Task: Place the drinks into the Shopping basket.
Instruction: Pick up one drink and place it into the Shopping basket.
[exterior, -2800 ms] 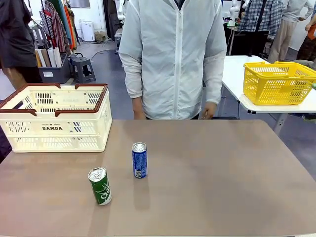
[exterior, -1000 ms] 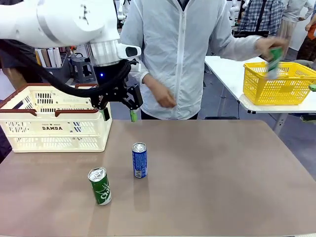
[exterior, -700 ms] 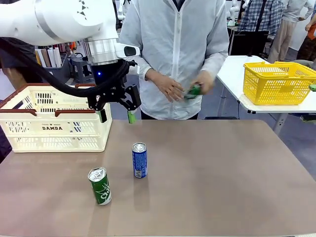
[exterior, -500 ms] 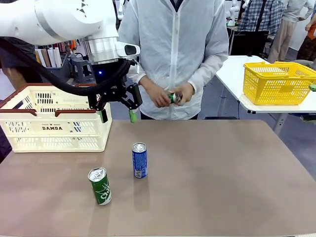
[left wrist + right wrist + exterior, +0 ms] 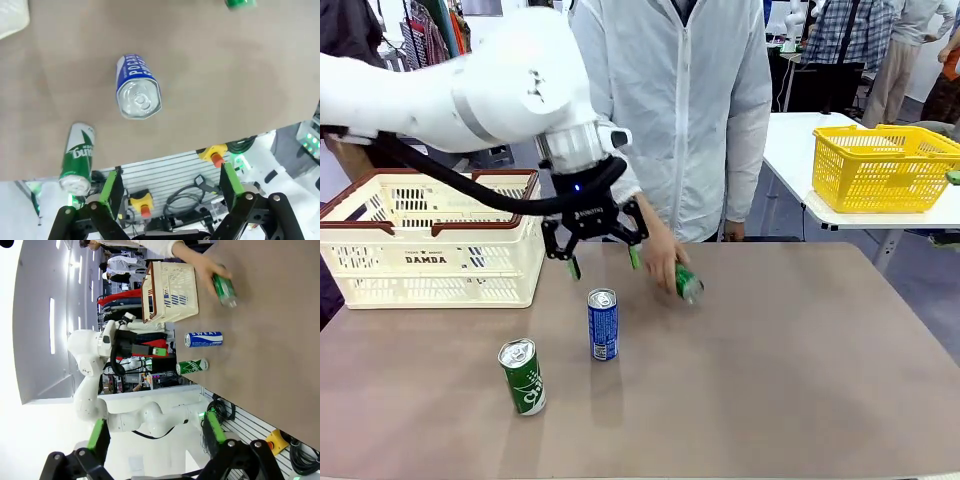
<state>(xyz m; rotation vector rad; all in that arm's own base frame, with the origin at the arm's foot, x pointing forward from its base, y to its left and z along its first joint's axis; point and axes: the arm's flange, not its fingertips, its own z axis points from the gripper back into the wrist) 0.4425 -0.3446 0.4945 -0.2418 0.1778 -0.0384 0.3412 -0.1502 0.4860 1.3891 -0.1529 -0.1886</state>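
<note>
Fingers of my left arm (image 5: 575, 267) hang spread and empty above the upright blue slim drink can (image 5: 603, 325), mid-table; I should descend straight, centred, clear of the person's hand (image 5: 663, 258) just right.

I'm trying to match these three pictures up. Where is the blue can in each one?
Front view: the blue can stands left of centre.
Left wrist view: blue can upper middle, seen top-down.
Right wrist view: blue can mid-picture, sideways.
Shared landmark: the upright green can beside it.
</note>
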